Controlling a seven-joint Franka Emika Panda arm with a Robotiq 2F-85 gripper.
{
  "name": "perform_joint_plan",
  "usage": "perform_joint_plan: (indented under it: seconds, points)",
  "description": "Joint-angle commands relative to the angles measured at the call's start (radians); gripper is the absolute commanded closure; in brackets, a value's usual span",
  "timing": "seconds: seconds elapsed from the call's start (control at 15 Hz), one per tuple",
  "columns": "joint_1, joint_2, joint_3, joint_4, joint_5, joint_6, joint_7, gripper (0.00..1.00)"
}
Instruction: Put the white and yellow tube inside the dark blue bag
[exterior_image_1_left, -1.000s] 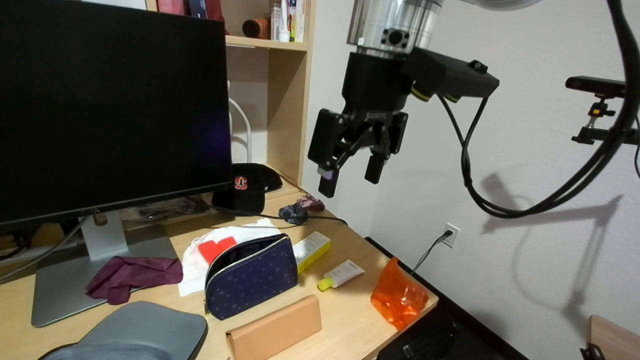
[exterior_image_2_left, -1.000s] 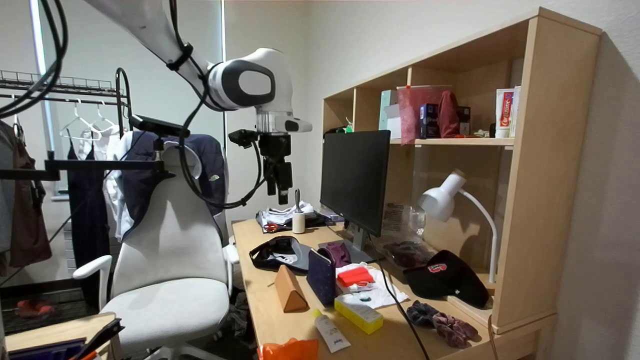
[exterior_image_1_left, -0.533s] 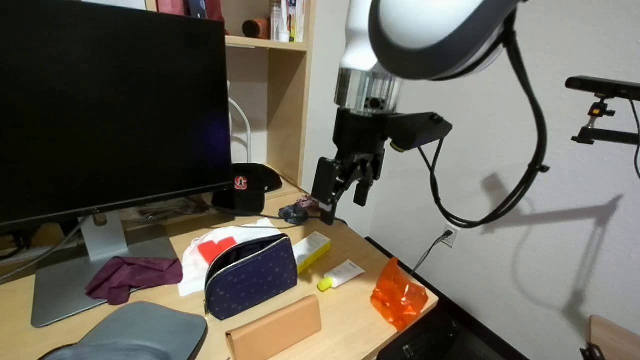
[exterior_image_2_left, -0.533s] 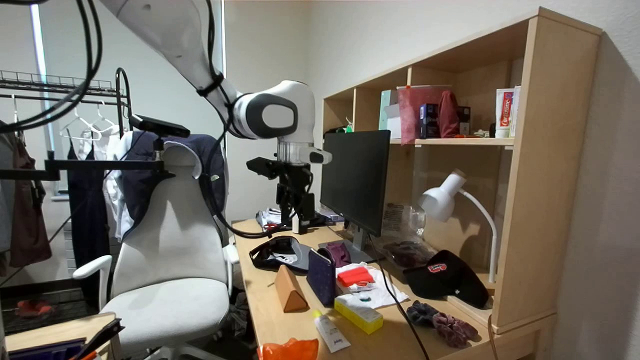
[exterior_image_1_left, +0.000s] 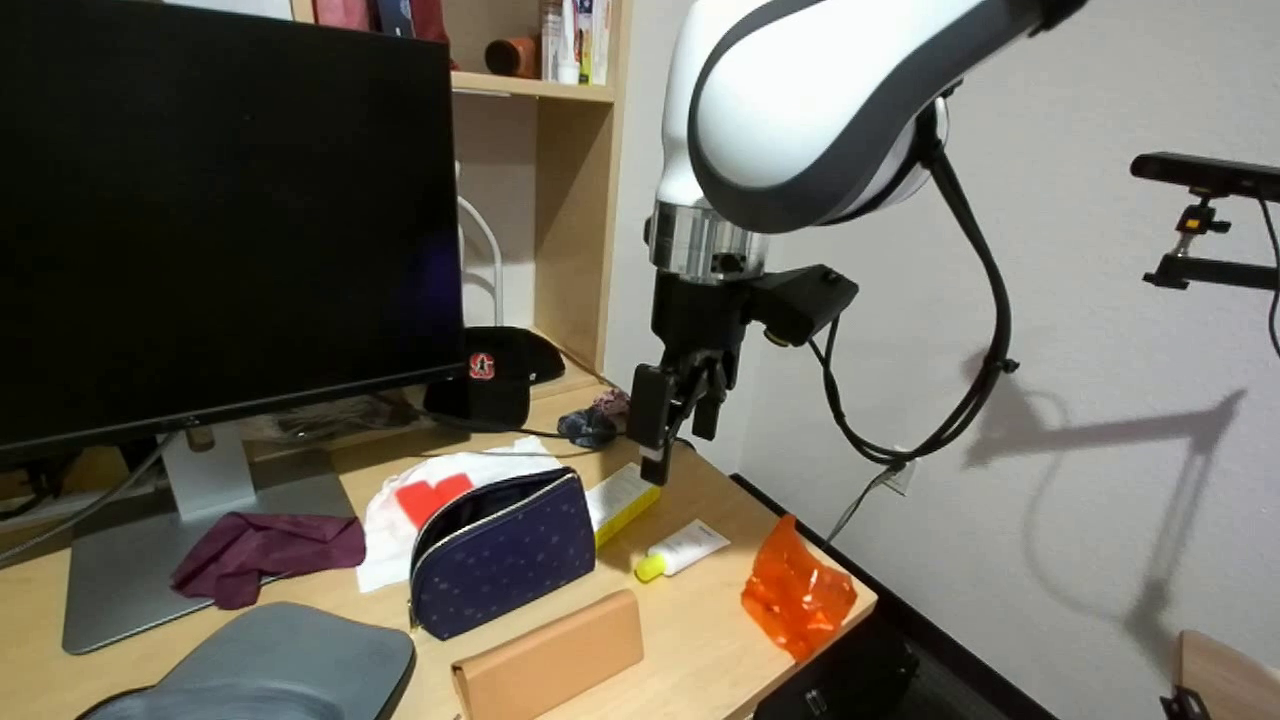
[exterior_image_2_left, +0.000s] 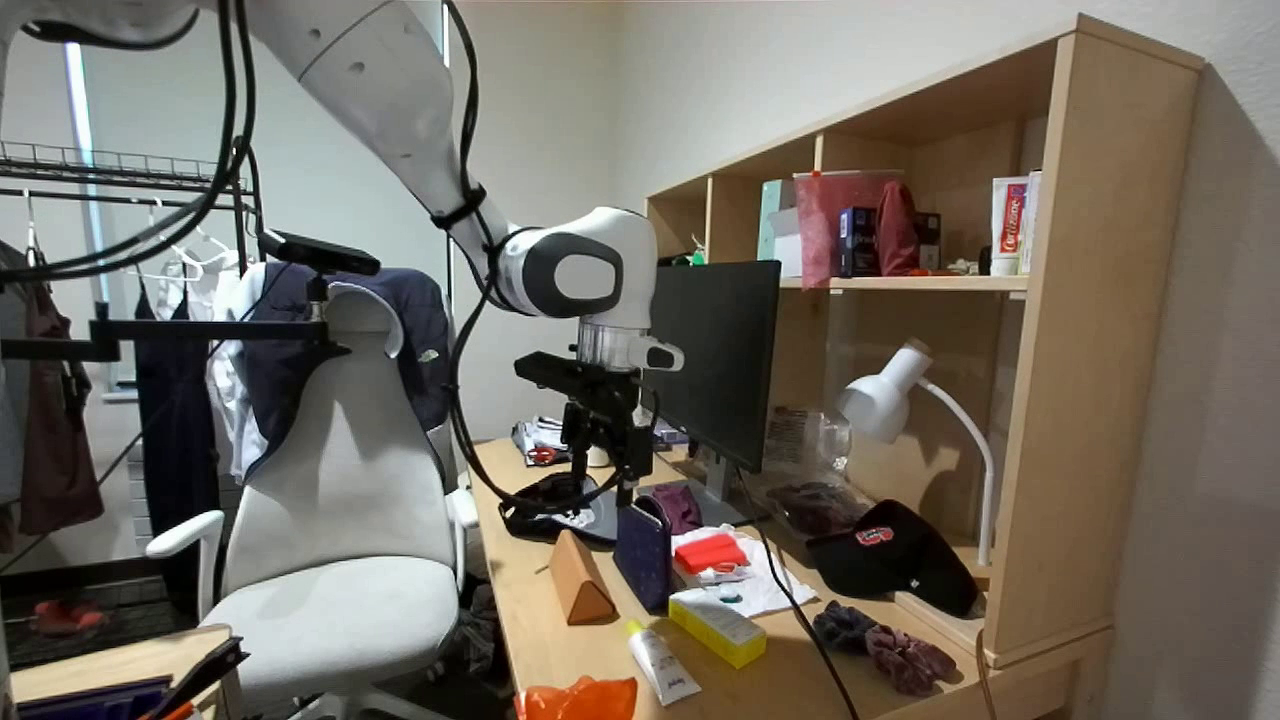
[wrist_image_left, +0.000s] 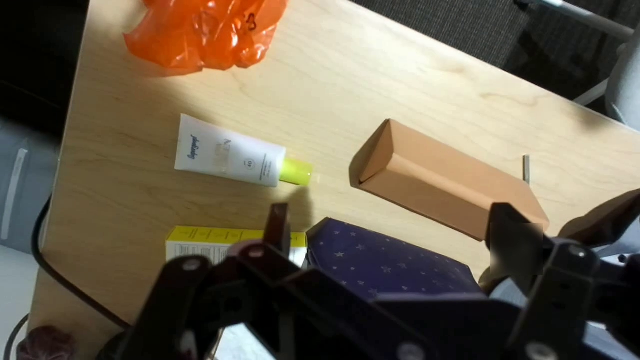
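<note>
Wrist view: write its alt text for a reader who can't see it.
A white and yellow tube lies left of centre on a wooden desk. The open, empty gripper at the bottom partly hides a star-patterned dark blue bag. Also visible: a tan case right of centre, crumpled orange plastic at top, a yellow and white box at lower left.

Cannot read the tiniest print on the white and yellow tube (wrist_image_left: 230, 155). Cannot see all of the dark blue bag (wrist_image_left: 385, 257) behind the gripper (wrist_image_left: 390, 215), or the orange plastic (wrist_image_left: 215, 32) past the wrist view's top edge.
</note>
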Motion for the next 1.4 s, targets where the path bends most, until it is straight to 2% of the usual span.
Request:
perform_joint_plan:
  seconds: [0.0, 0.07, 0.13, 0.73, 0.8, 1.13, 1.33]
  points:
    - [-0.010, -0.001, 0.010, 0.002, -0.002, -0.003, 0.002, 0.00]
    - [-0.010, -0.001, 0.010, 0.002, -0.002, -0.003, 0.002, 0.00]
    - [-0.019, 0.044, 0.020, 0.056, 0.021, -0.068, -0.084, 0.00]
    - [-0.102, 0.388, 0.058, 0.416, -0.025, -0.214, -0.549, 0.00]
    - [-0.086, 0.323, 0.048, 0.327, -0.017, -0.163, -0.462, 0.00]
    - [-0.094, 0.360, 0.056, 0.360, -0.016, -0.181, -0.477, 0.00]
    - [-0.119, 0.412, 0.081, 0.381, 0.012, -0.143, -0.548, 0.00]
